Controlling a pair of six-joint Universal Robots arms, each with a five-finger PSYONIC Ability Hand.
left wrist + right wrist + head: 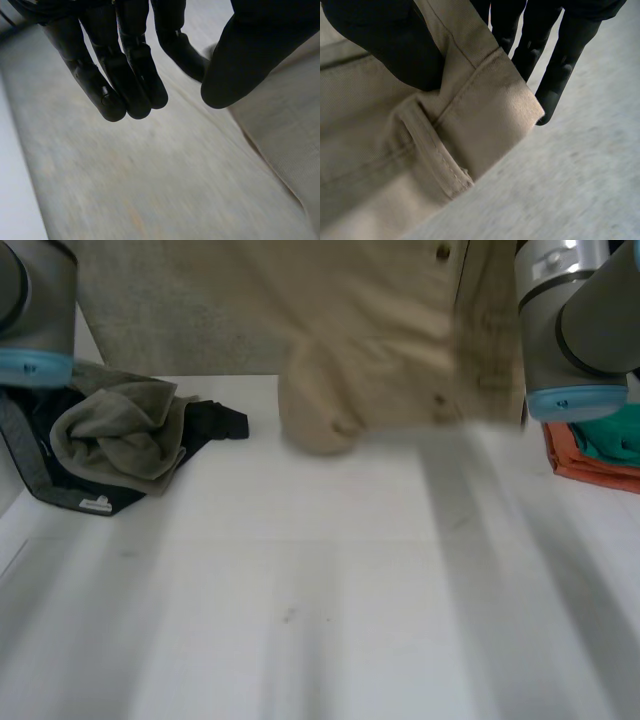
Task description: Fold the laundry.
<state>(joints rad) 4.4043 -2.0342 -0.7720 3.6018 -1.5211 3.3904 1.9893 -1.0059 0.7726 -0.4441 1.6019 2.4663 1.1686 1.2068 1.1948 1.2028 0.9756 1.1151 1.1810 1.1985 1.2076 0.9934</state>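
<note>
Hanging over the bench's (pixel 320 600) far edge: tan trousers (pixel 380 340). Their waistband (pixel 485 90) is pinched by the right hand (pixel 385 45) beside a belt loop (pixel 432 150). The left hand (pixel 125 75) is near the cloth; grip cannot be told. Best to spread the hands apart, keep the waistband level, then lower.

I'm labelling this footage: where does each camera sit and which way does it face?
Head view: between and behind the arms, looking down at the white table; left arm and right arm flank the held-up beige garment.
Left wrist view: on the left wrist, looking along the left hand, garment beside it.
Right wrist view: on the right wrist, looking along the right hand, whose fingers and thumb pinch the garment's edge.
Shared: all three show the garment.
</note>
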